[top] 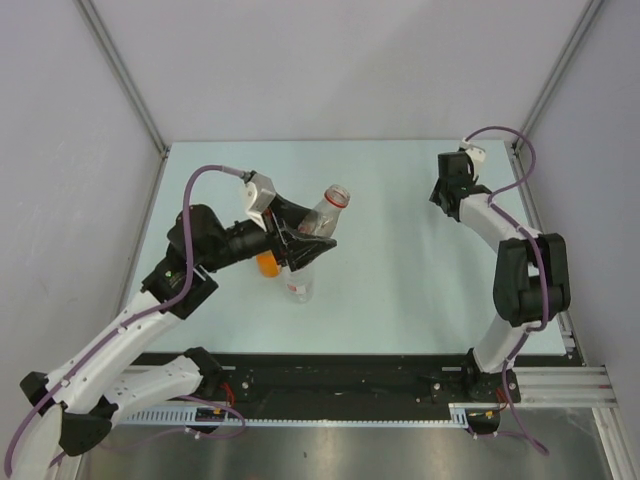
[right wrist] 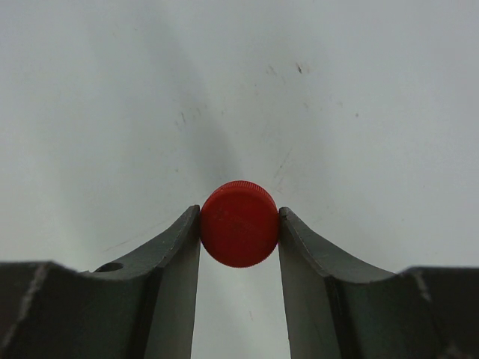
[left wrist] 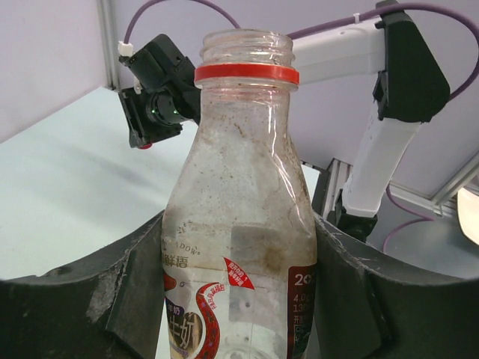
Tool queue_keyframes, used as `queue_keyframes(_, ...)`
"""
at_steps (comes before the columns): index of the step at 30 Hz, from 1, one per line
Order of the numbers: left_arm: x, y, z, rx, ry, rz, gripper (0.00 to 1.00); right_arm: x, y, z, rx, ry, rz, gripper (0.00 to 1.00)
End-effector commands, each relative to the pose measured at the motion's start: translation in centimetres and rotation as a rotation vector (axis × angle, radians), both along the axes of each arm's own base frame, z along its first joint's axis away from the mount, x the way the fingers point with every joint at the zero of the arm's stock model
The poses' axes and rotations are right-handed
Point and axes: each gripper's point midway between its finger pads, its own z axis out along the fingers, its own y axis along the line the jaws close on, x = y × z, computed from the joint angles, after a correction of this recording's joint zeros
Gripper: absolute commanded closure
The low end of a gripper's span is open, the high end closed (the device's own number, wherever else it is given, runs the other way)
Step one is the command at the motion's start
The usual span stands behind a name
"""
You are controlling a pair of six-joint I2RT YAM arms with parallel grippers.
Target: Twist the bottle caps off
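Observation:
My left gripper (top: 305, 240) is shut on the clear bottle with the reddish label (left wrist: 239, 224) and holds it tilted above the table. Its mouth is open, with only a red ring (left wrist: 247, 73) left on the neck. The same bottle shows in the top view (top: 325, 215). The orange-filled bottle (top: 267, 263) and the plain clear bottle (top: 298, 283) lie just under my left gripper, their caps hidden. My right gripper (top: 445, 198) is at the far right of the table, shut on the red cap (right wrist: 239, 224), which sits between both fingertips close over the table.
The pale table (top: 400, 260) is walled by grey panels, with metal posts at the far corners. The right arm (left wrist: 374, 149) stands beyond the bottle in the left wrist view. A black rail (top: 330, 380) runs along the near edge.

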Motion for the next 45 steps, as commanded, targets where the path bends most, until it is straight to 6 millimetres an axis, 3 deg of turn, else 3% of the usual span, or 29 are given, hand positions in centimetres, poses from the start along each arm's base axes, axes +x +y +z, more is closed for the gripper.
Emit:
queue_keyframes(1,0.2,0.6,-0.1,0.0,-0.024,0.036,0.97,2.0,-0.8,-2.1,0.104,-0.031,-0.065,1.0)
queue_keyframes(2,-0.3,0.4,-0.2,0.0,-0.036,0.004,0.96,2.1,-0.9,-3.7,0.107,-0.001,-0.074,1.0)
queue_keyframes(5,-1.0,0.4,0.4,-0.033,-0.073,-0.025,0.94,2.2,-0.9,-6.0,0.111,0.036,-0.079,1.0)
queue_keyframes(9,-1.0,0.4,0.4,-0.036,-0.081,-0.024,0.94,2.3,-1.0,-8.0,0.118,0.079,-0.09,1.0)
queue_keyframes(14,-0.6,0.1,-0.2,-0.026,-0.069,-0.021,0.95,3.8,-1.8,-7.6,0.112,0.073,-0.091,1.0)
queue_keyframes(15,-0.5,0.0,-0.4,-0.024,-0.067,-0.021,0.95,3.5,-1.9,-8.5,0.111,0.109,-0.095,1.0)
queue_keyframes(24,-0.1,-0.3,-0.7,-0.013,-0.07,-0.02,0.95,4.3,-1.8,-10.4,0.167,0.199,-0.076,0.99)
queue_keyframes(28,-0.3,-0.2,-0.5,-0.023,-0.08,-0.022,0.94,4.2,-1.9,-11.0,0.177,0.223,-0.073,0.91)
queue_keyframes(33,-0.3,-0.1,-0.7,-0.02,-0.079,-0.018,0.94,4.2,-1.8,-11.1,0.177,0.232,-0.074,0.88)
queue_keyframes(45,-0.5,0.2,-0.9,-0.02,-0.081,-0.01,0.92,3.2,-1.7,-11.4,0.147,0.265,-0.098,0.56)
